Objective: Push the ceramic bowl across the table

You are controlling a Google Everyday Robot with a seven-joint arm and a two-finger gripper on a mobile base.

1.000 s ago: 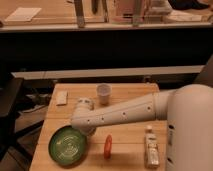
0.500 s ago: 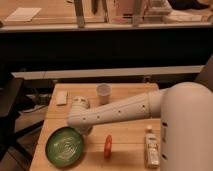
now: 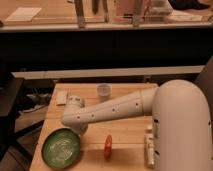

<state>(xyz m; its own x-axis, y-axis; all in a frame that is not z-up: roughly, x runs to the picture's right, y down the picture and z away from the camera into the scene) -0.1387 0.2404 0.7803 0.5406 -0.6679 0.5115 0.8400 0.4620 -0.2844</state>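
Observation:
The ceramic bowl (image 3: 61,148) is a wide green glossy dish with pale markings inside. It sits near the front left corner of the light wooden table (image 3: 127,142). My white arm reaches from the right across the table. Its gripper (image 3: 76,128) points down at the bowl's far right rim, and the wrist hides most of it. Whether it touches the rim cannot be told.
A small pale cup (image 3: 103,90) stands at the table's back middle. A white flat item (image 3: 61,97) lies at the back left. A red-orange object (image 3: 108,146) lies right of the bowl. A white bottle (image 3: 149,148) lies at the front right. The table's left and front edges are close to the bowl.
The bowl has slid a little to the left, toward the table's left edge. The arm's end has moved left with it.

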